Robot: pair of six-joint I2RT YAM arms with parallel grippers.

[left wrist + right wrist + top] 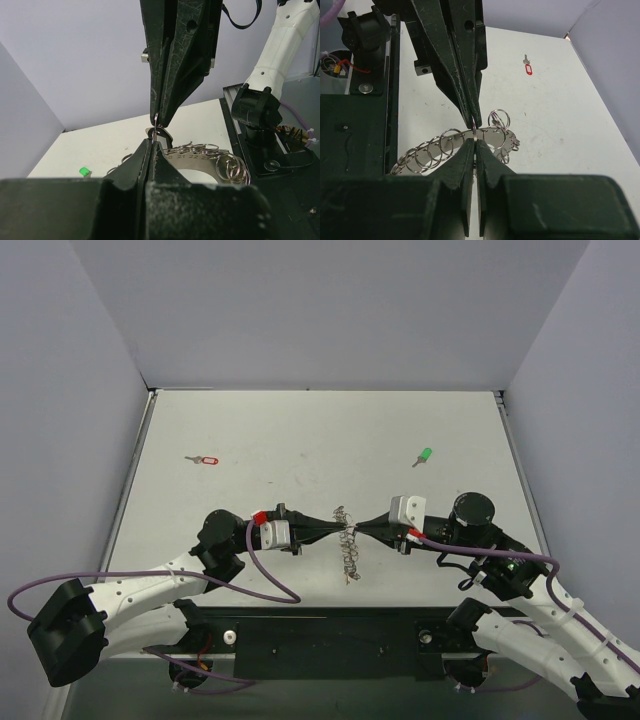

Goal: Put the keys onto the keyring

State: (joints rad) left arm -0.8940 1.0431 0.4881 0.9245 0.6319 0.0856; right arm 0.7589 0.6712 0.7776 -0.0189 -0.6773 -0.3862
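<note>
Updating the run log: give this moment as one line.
left claw: shut on keyring | right claw: shut on keyring | red key, green key: lying loose

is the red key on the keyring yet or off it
Off: the red key lies alone on the table, apart from the keyring.
</note>
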